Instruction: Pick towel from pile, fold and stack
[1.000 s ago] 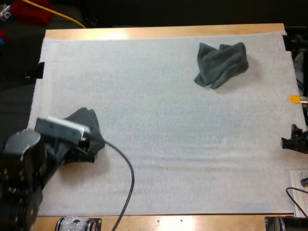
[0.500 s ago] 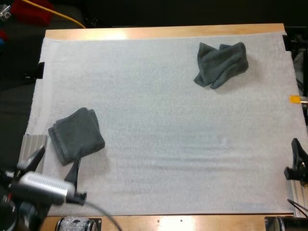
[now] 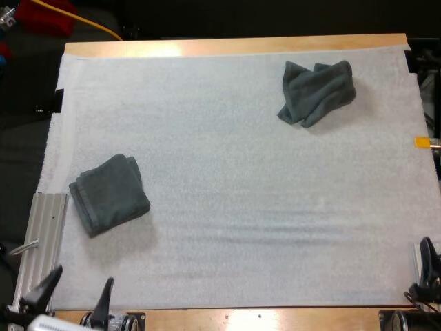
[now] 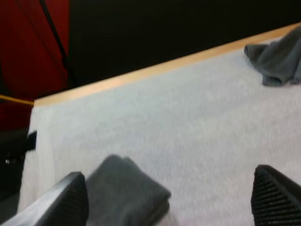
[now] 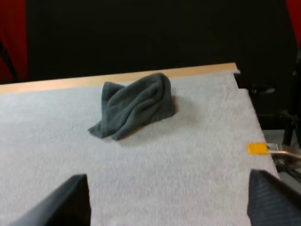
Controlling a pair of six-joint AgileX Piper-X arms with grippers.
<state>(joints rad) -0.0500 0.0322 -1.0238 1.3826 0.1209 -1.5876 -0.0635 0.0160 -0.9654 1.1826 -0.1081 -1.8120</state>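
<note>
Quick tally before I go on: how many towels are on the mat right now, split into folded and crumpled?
Folded towel: 1
Crumpled towel: 1
Total: 2, both dark grey-green

bright even light; table [image 3: 158, 48] edge glares; faint shadow beside folded towel [image 3: 109, 193].

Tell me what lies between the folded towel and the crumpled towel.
Only bare white mat. In the high view, the stretch from the folded towel to the crumpled towel holds no other thing.
</note>
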